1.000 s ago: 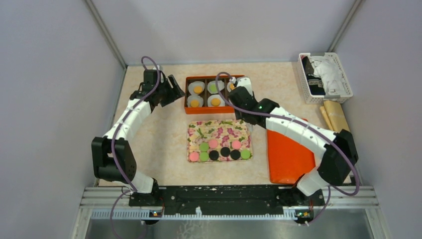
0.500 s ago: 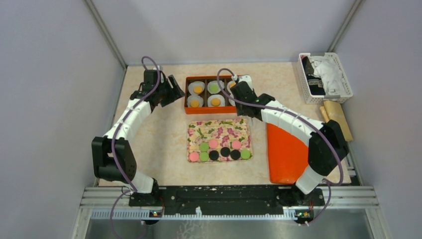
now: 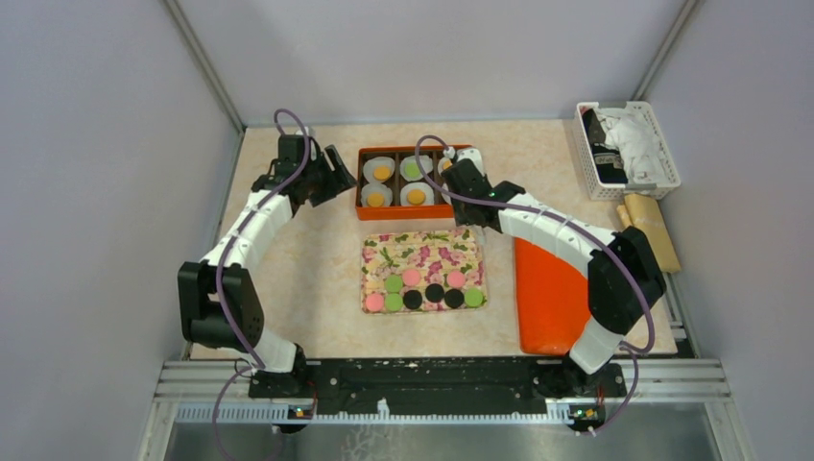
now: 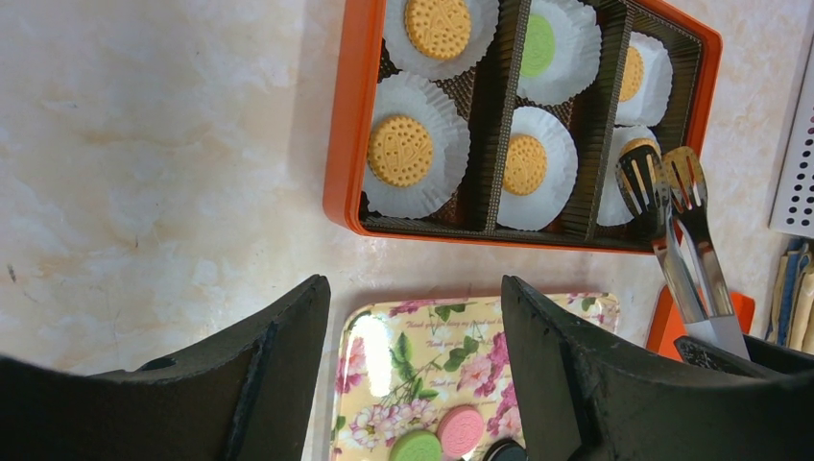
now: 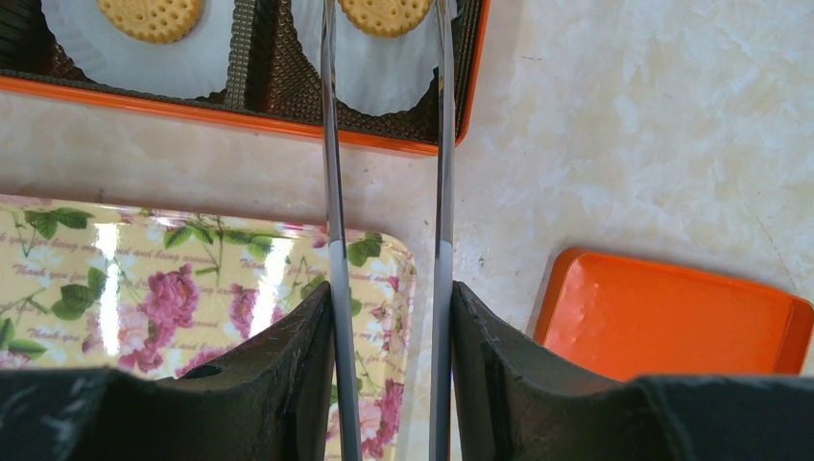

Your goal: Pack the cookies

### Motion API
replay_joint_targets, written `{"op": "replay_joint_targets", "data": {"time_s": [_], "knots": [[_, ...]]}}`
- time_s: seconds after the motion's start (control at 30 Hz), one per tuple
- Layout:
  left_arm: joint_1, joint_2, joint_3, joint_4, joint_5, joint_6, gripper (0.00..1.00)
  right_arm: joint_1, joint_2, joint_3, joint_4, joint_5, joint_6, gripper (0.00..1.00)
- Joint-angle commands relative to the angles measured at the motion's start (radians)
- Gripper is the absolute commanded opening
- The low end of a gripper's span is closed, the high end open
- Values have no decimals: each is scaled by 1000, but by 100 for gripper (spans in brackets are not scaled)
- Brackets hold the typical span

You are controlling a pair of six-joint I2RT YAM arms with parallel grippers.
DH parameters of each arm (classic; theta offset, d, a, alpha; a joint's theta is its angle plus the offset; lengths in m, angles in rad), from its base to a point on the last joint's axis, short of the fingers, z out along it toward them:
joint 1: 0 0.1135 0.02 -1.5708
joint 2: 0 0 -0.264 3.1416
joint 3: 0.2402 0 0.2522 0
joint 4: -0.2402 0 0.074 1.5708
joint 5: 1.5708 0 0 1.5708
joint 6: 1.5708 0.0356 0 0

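Note:
An orange box point(image 3: 359, 182) at the back holds white paper cups with orange cookies point(image 4: 400, 151) and one green cookie point(image 4: 538, 45). Several green, pink and black cookies point(image 3: 423, 293) lie in two rows on the floral tray point(image 3: 422, 252). My right gripper point(image 5: 389, 293) is shut on metal tongs point(image 5: 331, 192). The tong tips point(image 4: 662, 178) reach into the box's near right cup, on either side of an orange cookie point(image 5: 384, 13). My left gripper point(image 4: 415, 288) is open and empty, hovering left of the box point(image 3: 338, 178).
An orange lid point(image 3: 552, 293) lies right of the floral tray. A white basket point(image 3: 629, 149) with cloth stands at the back right, with a beige roll point(image 3: 648, 226) in front of it. Grey walls close in the table.
My right arm has pushed the tongs a little forward into the box's near right cup, and its elbow has swung in. The left arm has not moved.

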Motion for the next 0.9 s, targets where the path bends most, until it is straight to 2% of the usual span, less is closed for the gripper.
{"op": "replay_joint_targets", "data": {"time_s": [0.0, 0.23, 0.53, 0.87], "knots": [[-1, 21, 2, 8, -20, 6, 72, -3, -16, 36, 39, 44, 0, 35], [-1, 29, 7, 4, -16, 4, 72, -4, -13, 40, 30, 58, 6, 48], [-1, 36, 4, 5, -18, 6, 72, -4, -24, 52, 39, 64, 3, 47], [-1, 28, 4, 10, -12, 6, 72, -4, -128, 81, 18, 93, -11, 44]]}}
